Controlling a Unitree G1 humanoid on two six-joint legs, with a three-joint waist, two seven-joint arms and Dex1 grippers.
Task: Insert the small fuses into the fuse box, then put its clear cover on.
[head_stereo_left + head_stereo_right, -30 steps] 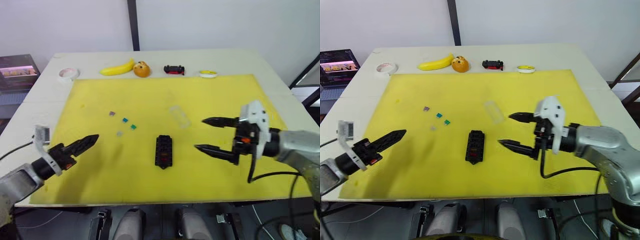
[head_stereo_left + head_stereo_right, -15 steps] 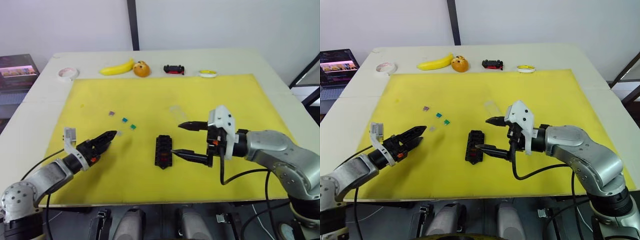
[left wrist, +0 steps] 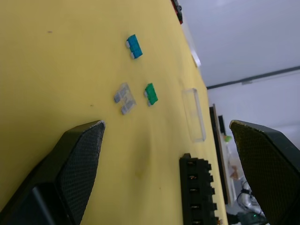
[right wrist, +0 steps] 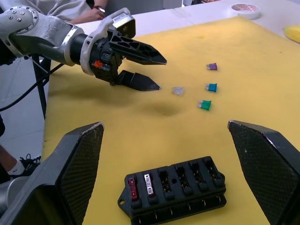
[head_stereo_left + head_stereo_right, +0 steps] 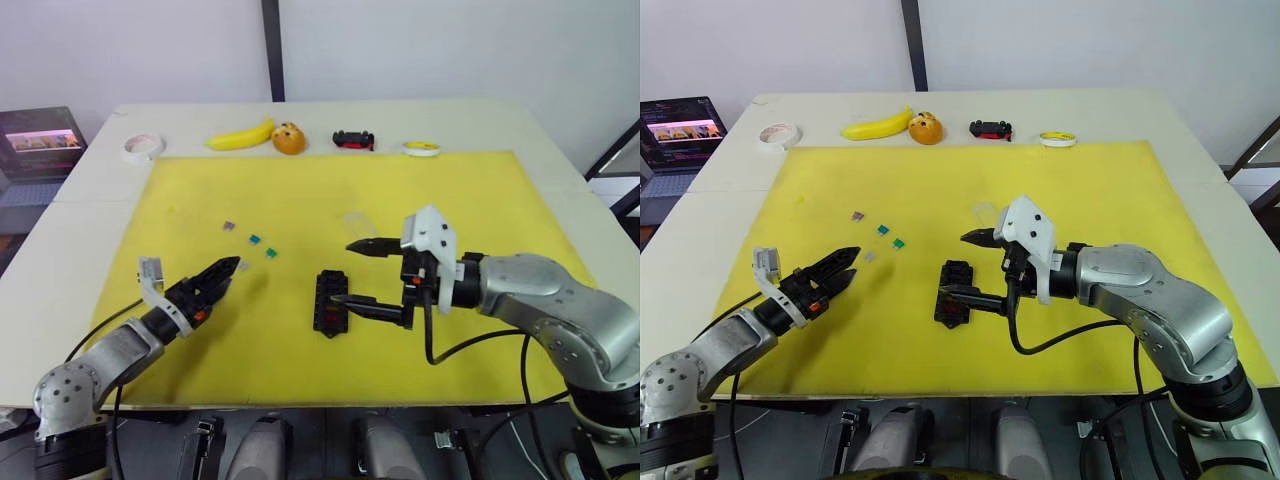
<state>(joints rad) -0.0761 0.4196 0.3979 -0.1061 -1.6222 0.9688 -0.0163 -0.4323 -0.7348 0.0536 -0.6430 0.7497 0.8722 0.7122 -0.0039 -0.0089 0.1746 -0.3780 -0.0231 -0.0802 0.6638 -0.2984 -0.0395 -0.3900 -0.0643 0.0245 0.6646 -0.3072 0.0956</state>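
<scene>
The fuse box (image 5: 329, 302) lies near the middle of the yellow mat (image 5: 450, 190) on the worktop (image 5: 90, 190). The right end effector (image 5: 356, 272) hangs spread wide just beside it, its lower finger reaching over the box's edge and its upper finger above the mat, with nothing between them. The right wrist view looks at a slant on the box and shows what the head views cannot: two slots at one end already hold fuses, one red (image 4: 132, 186) and one that looks pale or brown (image 4: 148, 183).

The left end effector (image 5: 218, 278) points at the loose fuses with its fingers spread wide and empty. Nearest its tips is a grey fuse (image 3: 124, 99); beyond it lie a green fuse (image 3: 151, 93), a teal fuse (image 3: 134, 46) and a purple fuse (image 4: 212, 66).

The clear cover (image 3: 194, 114) rests flat on the mat beyond the box, its outline plain in the left wrist view but faint from the head.
</scene>
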